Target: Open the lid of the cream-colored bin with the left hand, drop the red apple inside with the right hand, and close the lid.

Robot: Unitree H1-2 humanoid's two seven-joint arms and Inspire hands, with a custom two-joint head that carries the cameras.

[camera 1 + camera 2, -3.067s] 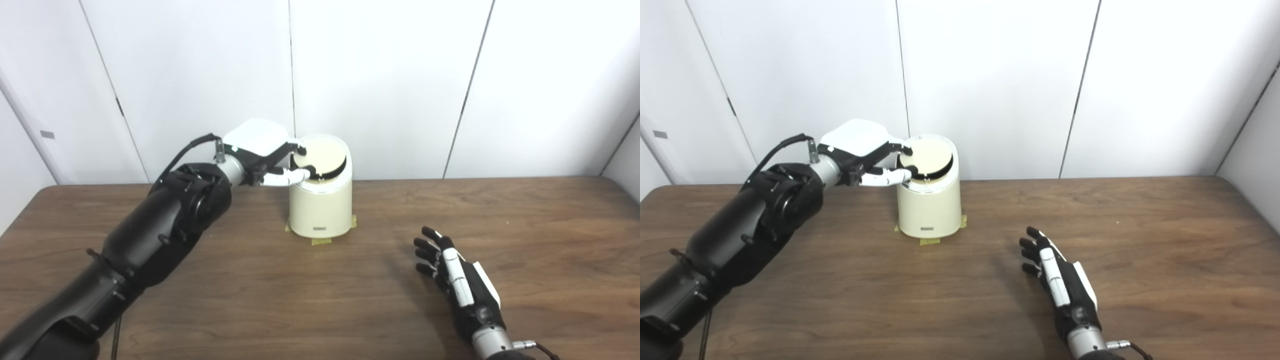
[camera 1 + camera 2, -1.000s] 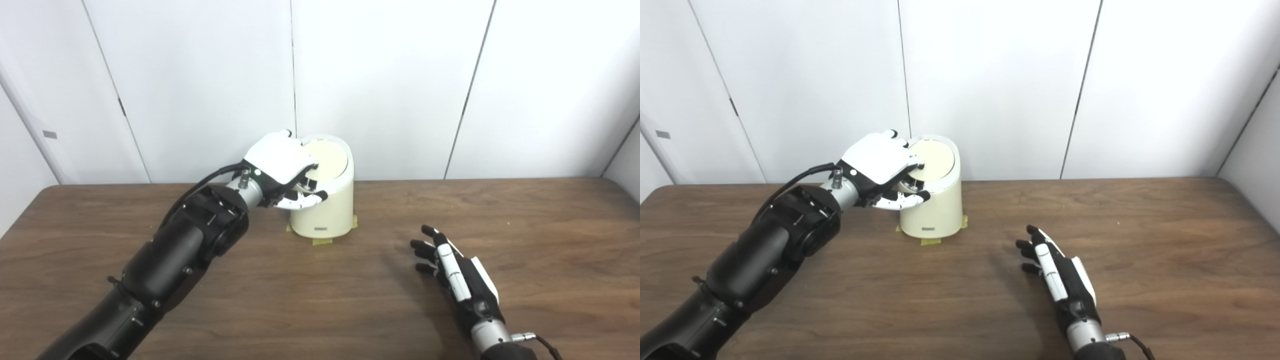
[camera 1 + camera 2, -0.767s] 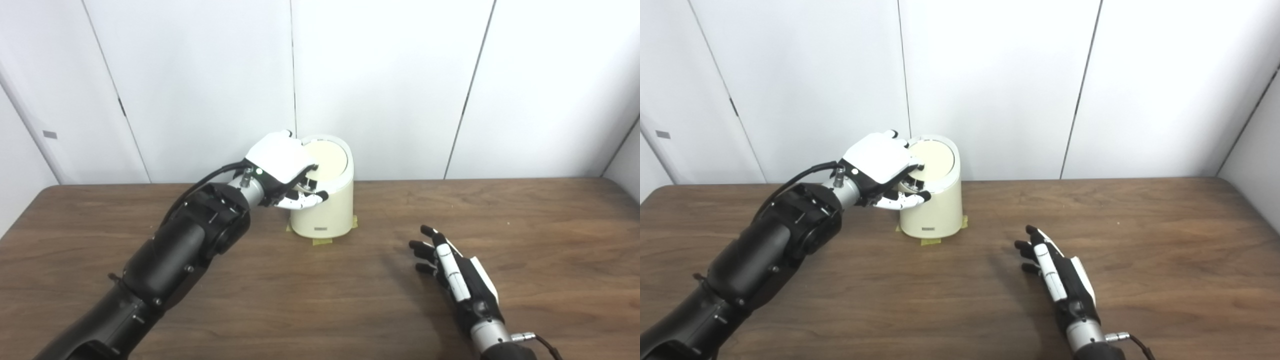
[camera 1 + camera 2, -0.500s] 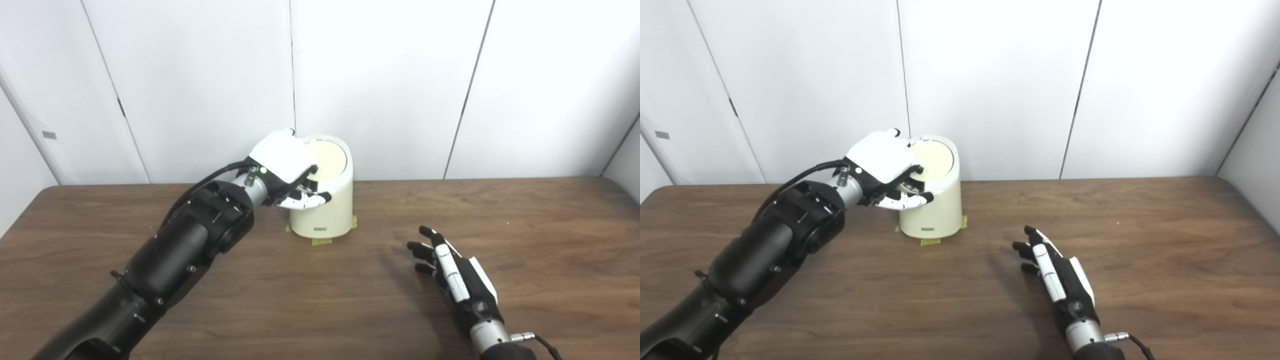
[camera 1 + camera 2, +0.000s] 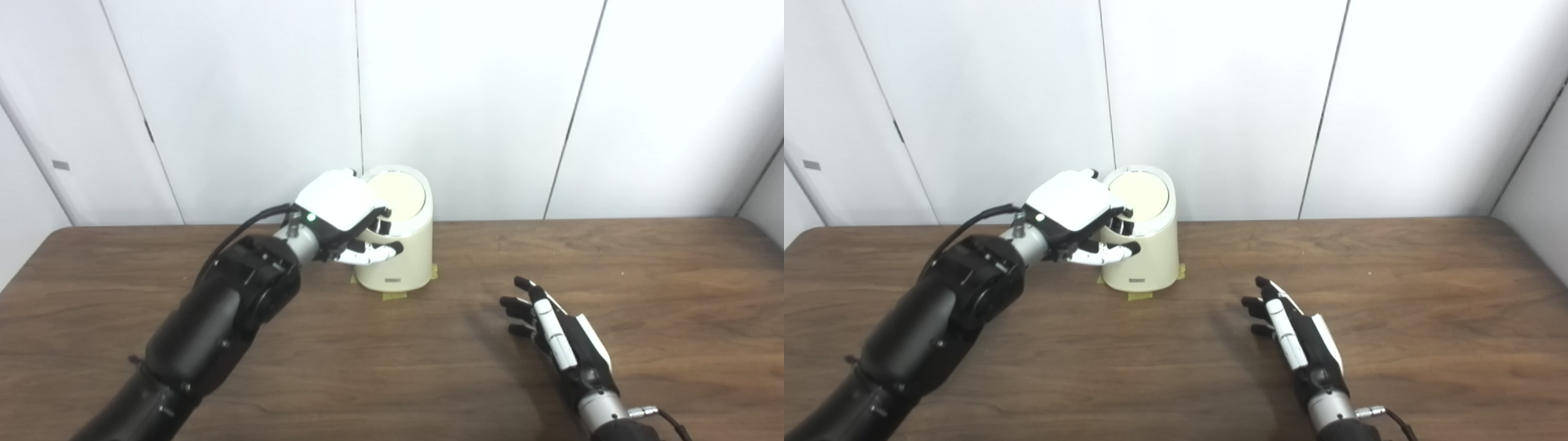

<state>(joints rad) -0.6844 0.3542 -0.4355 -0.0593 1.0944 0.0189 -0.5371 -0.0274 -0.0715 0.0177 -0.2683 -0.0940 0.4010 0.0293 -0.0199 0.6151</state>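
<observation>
Now the lid (image 5: 397,195) sits flat on the bin (image 5: 398,257), no apple shows, both the left hand (image 5: 343,214) by the bin and the right hand (image 5: 560,337) are open and empty, so a bump could tip the bin.

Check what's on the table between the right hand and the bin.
Nothing: only bare wooden table lies between the right hand and the cream bin; both eye views show it.

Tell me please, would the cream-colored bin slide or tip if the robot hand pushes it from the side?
The cream-colored bin probably resists sliding: tape pieces show at its base on the table. It looks like a stiff, likely light shell. Being taller than wide, it might tip if pushed near the closed lid, where the left robot hand is.
</observation>
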